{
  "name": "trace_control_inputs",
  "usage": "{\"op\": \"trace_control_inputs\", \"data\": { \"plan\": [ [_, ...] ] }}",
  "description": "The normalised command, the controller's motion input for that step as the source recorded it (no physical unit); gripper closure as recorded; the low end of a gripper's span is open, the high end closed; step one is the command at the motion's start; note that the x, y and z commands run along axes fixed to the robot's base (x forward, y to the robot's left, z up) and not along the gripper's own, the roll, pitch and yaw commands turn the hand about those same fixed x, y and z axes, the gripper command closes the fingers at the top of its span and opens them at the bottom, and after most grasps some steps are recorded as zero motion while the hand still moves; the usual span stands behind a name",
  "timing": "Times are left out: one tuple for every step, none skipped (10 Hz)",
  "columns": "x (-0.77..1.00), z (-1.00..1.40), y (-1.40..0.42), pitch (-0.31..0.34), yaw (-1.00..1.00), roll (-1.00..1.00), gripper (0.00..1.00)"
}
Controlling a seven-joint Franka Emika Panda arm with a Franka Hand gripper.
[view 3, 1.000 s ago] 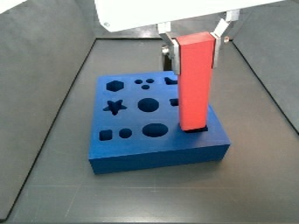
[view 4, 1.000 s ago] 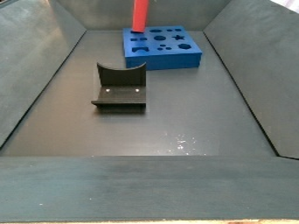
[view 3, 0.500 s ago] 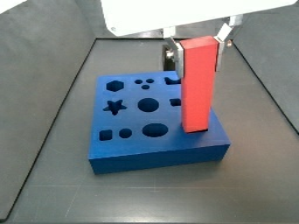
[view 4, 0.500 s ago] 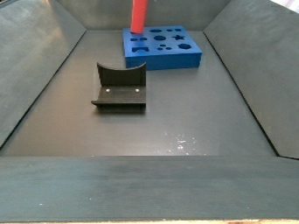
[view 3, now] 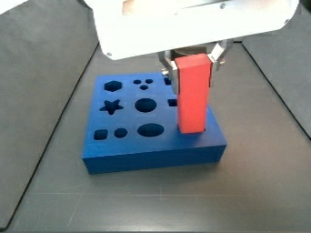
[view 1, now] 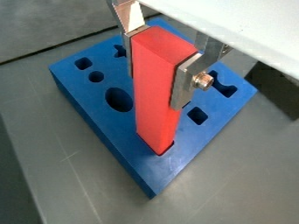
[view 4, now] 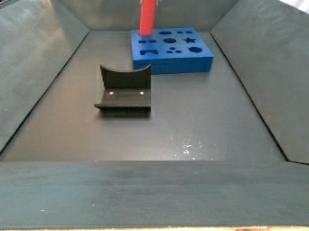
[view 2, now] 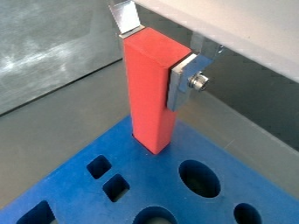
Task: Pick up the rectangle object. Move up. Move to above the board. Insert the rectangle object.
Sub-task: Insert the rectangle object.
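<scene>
Your gripper (view 1: 163, 48) fingers (view 1: 184, 80) clamp one tall red rectangular block (view 1: 158, 87), upright over one thick blue holed board (view 1: 93, 109).

In both side views the gripper (view 3: 195, 56) is sitting mostly hidden: a white housing is covering it in one, and the top edge is cutting it off in the other. The red rectangle object (view 1: 156, 87) is blocking the holes behind it on the blue board (view 3: 152, 150), and its lower end (view 2: 153, 140) is hiding whether it is touching the board. The top edge is cropping the block (view 4: 147, 15), and the board's holes (view 4: 179, 45) are showing small.
</scene>
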Motion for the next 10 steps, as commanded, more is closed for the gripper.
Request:
{"op": "trace_control_inputs", "data": {
  "plan": [
    [0.00, -0.87, -0.27, 0.117, 0.25, 0.33, 1.00],
    [0.00, 0.00, 0.00, 0.000, 0.00, -0.01, 1.00],
    [0.00, -0.22, -0.07, -0.009, 0.00, 0.15, 1.00],
    [0.33, -0.48, 0.00, 0.374, 0.00, -0.17, 1.00],
    [0.37, -0.72, 0.00, 0.534, 0.00, 0.00, 1.00],
    [0.33, -0.69, 0.00, 0.566, -0.01, 0.00, 1.00],
    [0.35, -0.64, 0.00, 0.614, 0.00, 0.00, 1.00],
    [0.15, 0.00, 0.19, 0.217, 0.00, -0.33, 1.00],
    [0.00, 0.00, 0.00, 0.000, 0.00, 0.00, 0.00],
    [0.00, 0.00, 0.00, 0.000, 0.00, 0.00, 0.00]
  ]
}}
